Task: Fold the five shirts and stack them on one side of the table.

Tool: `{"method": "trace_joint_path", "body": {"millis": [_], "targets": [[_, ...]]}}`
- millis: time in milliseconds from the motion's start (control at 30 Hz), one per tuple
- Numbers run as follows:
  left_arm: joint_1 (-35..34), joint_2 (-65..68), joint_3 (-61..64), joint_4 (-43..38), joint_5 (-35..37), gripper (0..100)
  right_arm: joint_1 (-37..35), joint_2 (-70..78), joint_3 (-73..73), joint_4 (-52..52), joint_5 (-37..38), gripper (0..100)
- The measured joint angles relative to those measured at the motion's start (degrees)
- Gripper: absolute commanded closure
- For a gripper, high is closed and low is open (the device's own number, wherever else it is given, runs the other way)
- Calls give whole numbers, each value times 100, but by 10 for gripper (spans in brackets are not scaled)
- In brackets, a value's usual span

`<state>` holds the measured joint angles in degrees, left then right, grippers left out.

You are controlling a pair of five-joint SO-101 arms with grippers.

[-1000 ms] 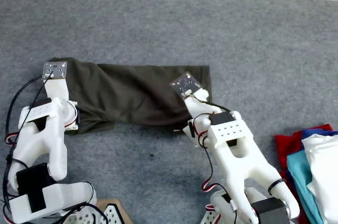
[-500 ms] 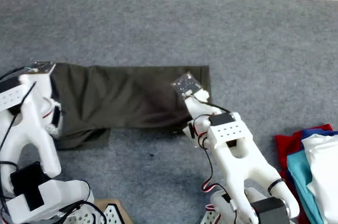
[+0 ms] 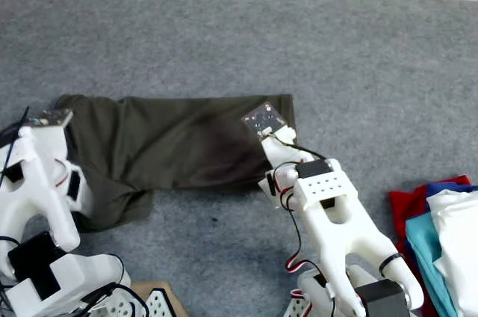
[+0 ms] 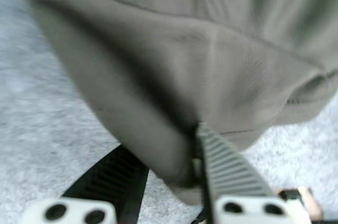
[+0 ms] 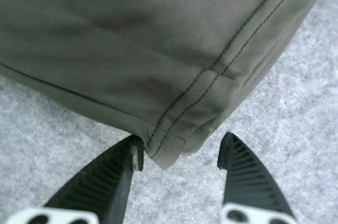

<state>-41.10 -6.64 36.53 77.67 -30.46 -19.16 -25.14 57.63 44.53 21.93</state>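
Observation:
A dark olive shirt (image 3: 179, 141) lies folded into a long band across the grey table. My left arm (image 3: 41, 182) stands over the shirt's left end. In the left wrist view, the left gripper (image 4: 193, 137) is starting to open at a bunched fold of the shirt (image 4: 174, 60), which drapes over its fingers. My right arm (image 3: 321, 190) stands at the shirt's front right corner. The right gripper (image 5: 182, 147) is open, its fingers straddling the stitched hem corner (image 5: 169, 145) just above the carpet.
A pile of other shirts (image 3: 437, 231), red, blue, teal and white, sits at the right edge of the table. A brown board corner (image 3: 153, 294) shows at the front between the arm bases. Grey carpet (image 3: 224, 40) covers the far half.
My left arm has drawn back toward the front left, dragging the shirt's left end with it and stretching the band. The right arm has stayed in place.

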Motion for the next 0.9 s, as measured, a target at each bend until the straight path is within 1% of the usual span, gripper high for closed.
{"method": "trace_joint_path", "body": {"millis": [100,200,267,400,533,667,767,900], "targets": [[167,0,79,0,-316,569,0,0,0,0,0,762],[167,0,79,220,-624,557,0,0,18,0,0,762],[114,0,-79,563,-870,557,0,0,18,0,0,762],[-369,0,-642,1160,-1196,557,0,0,18,0,0,760],[-888,0,-1152,1477,-1415,557,0,0,18,0,0,760],[-1073,0,-1204,1538,-1468,557,0,0,79,0,0,760],[-1055,0,-1196,1538,-1468,557,0,0,185,-149,0,760],[-1002,0,-791,1398,-1468,557,9,0,352,-369,0,760]]}}
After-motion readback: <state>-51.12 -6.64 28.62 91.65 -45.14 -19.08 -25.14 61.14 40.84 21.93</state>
